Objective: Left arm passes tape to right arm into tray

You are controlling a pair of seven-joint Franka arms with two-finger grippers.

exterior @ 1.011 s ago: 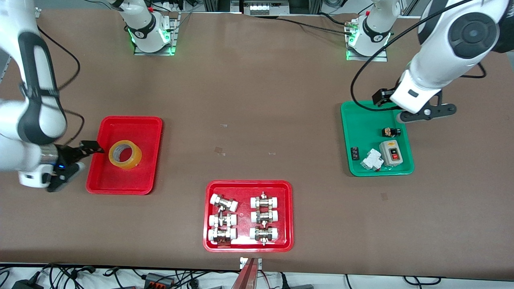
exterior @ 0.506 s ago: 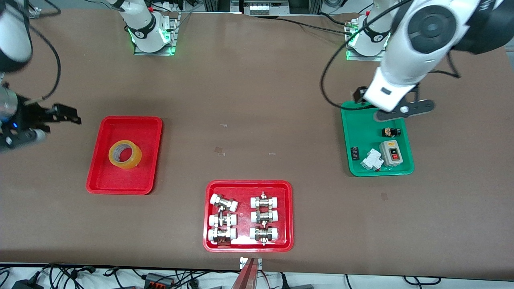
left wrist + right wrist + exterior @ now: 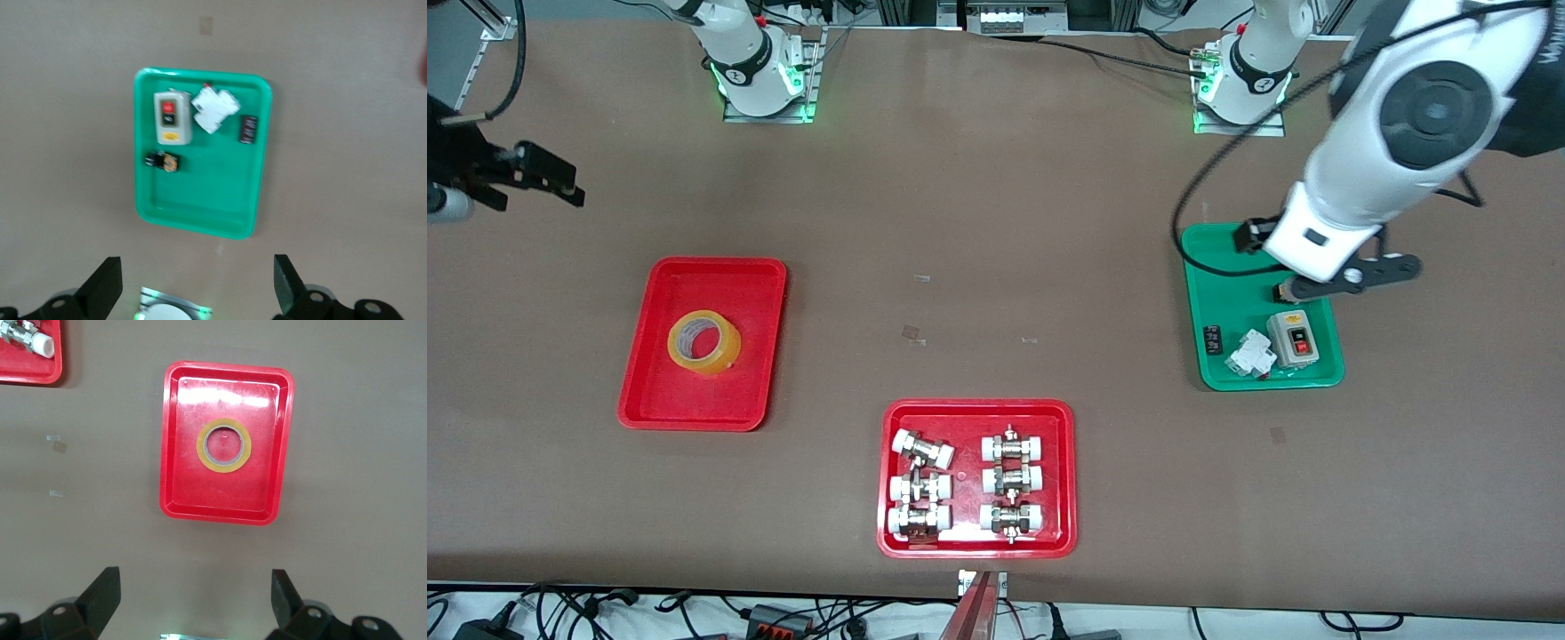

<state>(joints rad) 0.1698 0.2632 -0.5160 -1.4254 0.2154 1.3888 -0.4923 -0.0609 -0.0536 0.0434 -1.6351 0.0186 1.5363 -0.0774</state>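
The tape (image 3: 704,342) lies flat in the plain red tray (image 3: 660,400), core upward, free of both grippers. The right gripper (image 3: 547,181) hangs empty with fingers spread, over bare table toward the right arm's end. The left gripper (image 3: 197,288), fingers likewise apart and empty, is over the green tray (image 3: 1232,293) holding a switch box (image 3: 1293,339); its yellow label is unreadable.

bright even overhead light, glare on the red tray (image 3: 227,400), left wrist view slightly blurred.
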